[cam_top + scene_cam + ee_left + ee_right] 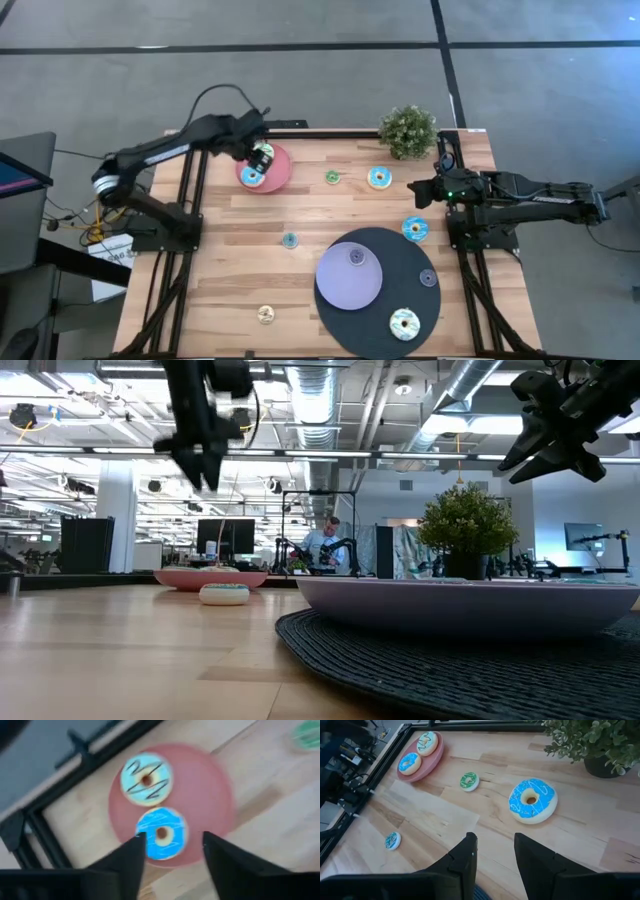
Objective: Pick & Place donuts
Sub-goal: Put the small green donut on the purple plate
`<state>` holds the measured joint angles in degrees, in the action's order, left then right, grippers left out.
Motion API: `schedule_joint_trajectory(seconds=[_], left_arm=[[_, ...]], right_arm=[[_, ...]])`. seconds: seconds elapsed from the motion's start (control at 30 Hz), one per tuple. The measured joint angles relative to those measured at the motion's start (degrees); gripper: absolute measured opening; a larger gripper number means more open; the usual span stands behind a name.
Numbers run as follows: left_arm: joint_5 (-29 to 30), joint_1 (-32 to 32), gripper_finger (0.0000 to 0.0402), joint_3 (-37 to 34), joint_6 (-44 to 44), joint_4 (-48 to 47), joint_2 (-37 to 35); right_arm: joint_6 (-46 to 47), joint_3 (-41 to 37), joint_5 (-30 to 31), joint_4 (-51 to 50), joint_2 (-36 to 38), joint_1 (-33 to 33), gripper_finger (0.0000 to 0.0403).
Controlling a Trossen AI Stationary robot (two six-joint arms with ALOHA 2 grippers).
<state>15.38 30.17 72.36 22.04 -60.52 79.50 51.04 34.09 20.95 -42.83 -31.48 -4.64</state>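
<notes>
My left gripper (172, 845) hangs open above the pink plate (278, 170) near the table's far left, well clear of it in the low view (205, 460). On that plate lie a bright blue donut (161, 833) and a light blue donut with dark drizzle (146, 779). My right gripper (495, 845) is open and raised at the table's right side (420, 192), with nothing between its fingers. Ahead of it lie a blue iced donut (532, 800) and a small green donut (469, 781). Another blue donut (415, 228) rests by the dark mat.
A potted plant (408, 130) stands at the far edge. A round dark mat (400, 250) near the right holds a lavender plate (345, 285) with a tiny purple donut (356, 257), a cream-white donut (404, 323) and another small one (428, 278). Teal (290, 239) and tan (265, 315) donuts lie on bare wood.
</notes>
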Motion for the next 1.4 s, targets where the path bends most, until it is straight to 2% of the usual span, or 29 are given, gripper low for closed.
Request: schedule_joint_trajectory(seconds=[0.13, 0.2, 0.3, 0.4, 0.5, 0.63, 0.8, 0.93, 1.17, 1.4], left_arm=[[3.6, -11.5, 0.0054, 0.0, 5.3, 2.9, -6.8], [4.7, -17.7, 0.0015, 0.0, 7.2, 5.6, -9.3], [5.5, -26.8, 0.0012, 0.1, 5.9, 7.4, -10.9], [1.2, -34.2, 0.0005, 0.0, -0.7, 4.9, -10.6], [-1.3, -39.4, 0.0001, 0.0, -3.4, 3.5, -8.3], [-1.1, -45.0, 0.0000, -1.8, -7.0, 6.4, -4.8], [-1.6, -48.4, 0.0000, -12.3, -13.1, 27.8, -5.2], [-1.4, -49.0, 0.0000, -21.6, -14.7, 41.1, -10.2], [-1.4, -49.0, 0.0000, -33.8, -11.5, 43.6, -24.4], [-1.1, -48.9, 0.0000, -39.9, -12.3, 43.5, -37.9]], right_arm=[[0.0, 0.0, 0.0, 0.0, 0.0, 0.0, 0.0121], [0.0, 0.0, 0.0, 0.0, 0.0, 0.0, 0.0121], [0.0, 0.0, 0.0, 0.0, 0.0, 0.0, 0.0121], [0.0, 0.0, 0.1, 0.0, 0.0, 0.0, 0.0121], [-0.7, 0.0, 0.0, 1.7, -0.9, 0.0, 0.0121], [-6.9, 0.0, -2.3, 10.0, -4.3, 0.6, 0.0121], [-12.2, 0.1, -5.0, 28.0, -12.4, 3.0, 0.0132], [-12.5, 4.5, -4.3, 30.8, -22.3, 3.8, 0.0158], [-12.2, 20.3, -5.6, 25.9, -43.8, 1.6, 0.0228], [-11.3, 37.8, -7.7, 14.4, -62.9, -3.6, 0.0292]])
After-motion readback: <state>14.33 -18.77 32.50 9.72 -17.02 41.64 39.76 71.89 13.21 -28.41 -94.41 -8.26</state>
